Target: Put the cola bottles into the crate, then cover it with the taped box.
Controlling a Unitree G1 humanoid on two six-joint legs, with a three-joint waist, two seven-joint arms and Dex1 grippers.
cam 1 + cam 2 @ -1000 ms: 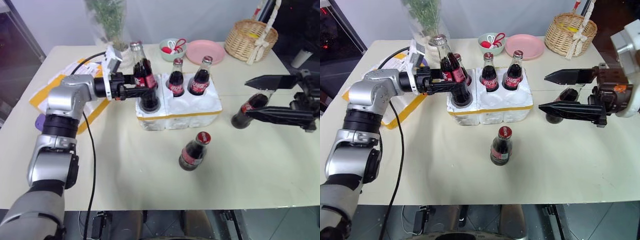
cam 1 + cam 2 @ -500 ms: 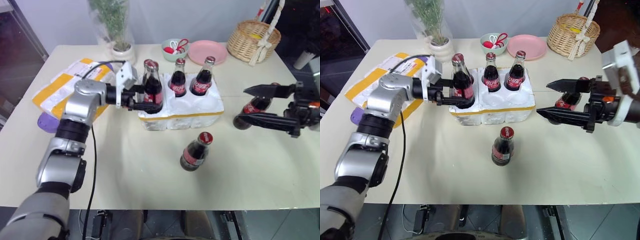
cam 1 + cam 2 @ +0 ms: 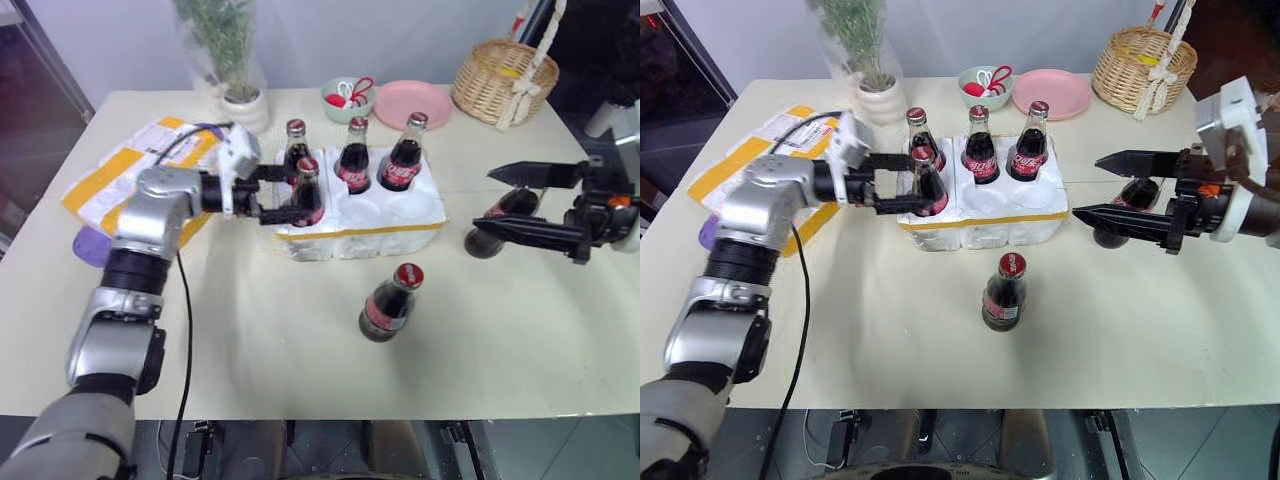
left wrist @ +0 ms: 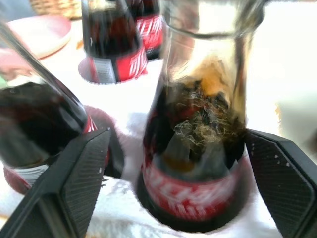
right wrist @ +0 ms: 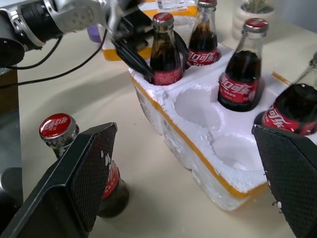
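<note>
While the left gripper [image 3: 902,184] sits with its two fingers spread wide on either side of a cola bottle [image 3: 927,186], that bottle stands down in a front corner well of the crate [image 3: 985,222]. The fingers are let go, so the bottle is not being held. They are very close to the glass, one on each side. If the arm pulls away crooked, a finger could bump the bottle and tip it, or knock the bottle [image 3: 916,130] standing just behind it.

Three more bottles stand in the back row of the crate. Two wells in the front row are empty. One bottle [image 3: 1003,291] stands alone on the surface [image 3: 940,340], in front of the crate. Another bottle [image 3: 1130,205] stands upright on the surface off to the right.

Over that standing bottle is the right gripper [image 3: 1087,185], with its fingers spread wide and nothing in them. A bottle is round and slick. If the fingers close on it off centre, I think it could tip over or squirt out. It could also be hard to keep it straight enough to drop into a well.

Far to the left lies the taped box [image 3: 750,160], partly under the left arm. The arm's black cable [image 3: 183,320] hangs near it and could catch when the box is lifted. The box cannot go on yet, as two bottles are still out.
</note>
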